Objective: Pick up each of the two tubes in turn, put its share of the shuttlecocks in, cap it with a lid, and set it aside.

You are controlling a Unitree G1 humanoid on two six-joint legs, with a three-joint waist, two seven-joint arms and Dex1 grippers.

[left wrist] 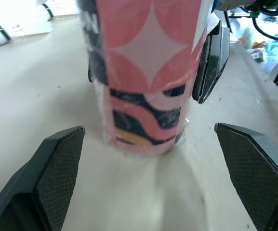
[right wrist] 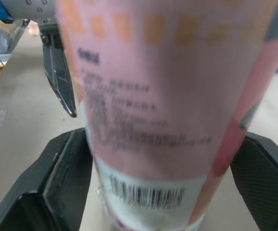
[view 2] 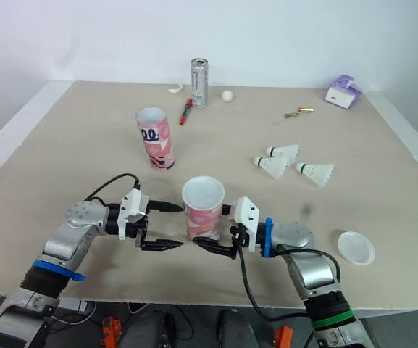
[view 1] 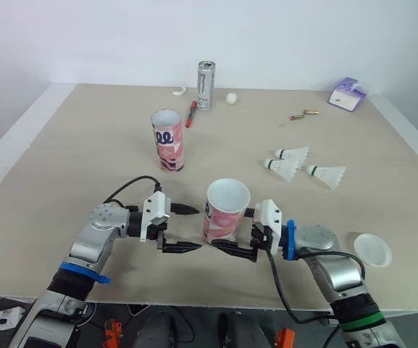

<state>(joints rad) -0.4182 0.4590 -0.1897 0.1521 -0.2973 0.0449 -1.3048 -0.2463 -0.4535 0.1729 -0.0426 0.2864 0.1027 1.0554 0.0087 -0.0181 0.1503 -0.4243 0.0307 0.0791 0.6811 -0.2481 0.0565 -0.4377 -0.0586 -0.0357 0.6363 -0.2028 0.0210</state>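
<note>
Beige table (view 1: pixel 78 152), seen from the robot's head cam. Near the front edge stands a pink patterned paper cup (view 1: pixel 227 210). It is upright w/ its open white mouth up, so the long axis is vertical.

R gripper (view 1: pixel 227 230) reaches in low from the robot's right. Its black fingers (right wrist: pixel 66 178) sit on opposite sides of the cup's base, and the wrist cam suggests they are still wide open, not pinching it.

L gripper (view 1: pixel 198 228) sits just beside the same cup on the robot's left. Its fingers are spread wide, w/ the tips aimed at the cup but not touching. The cup lies straight ahead of it, in line w/ the gap.

A second pink cup (view 1: pixel 169 140) stands upright and open further back on the left, well apart. Three white feather shuttlecocks (view 1: pixel 292 163) lie on their sides right of centre, close together. A white round lid (view 1: pixel 372 249) lies flat near the front right edge.

At the back are a silver drinks can (view 1: pixel 206 85), a red marker pen (view 1: pixel 191 113) and a small purple box (view 1: pixel 347 94).

Judgement: the R arm has the cup between its open fingers, so the lift looks like its job, straight up along the cup's axis. The shuttlecocks and lid are on the R side, a cross-body reach for the free L gripper.
</note>
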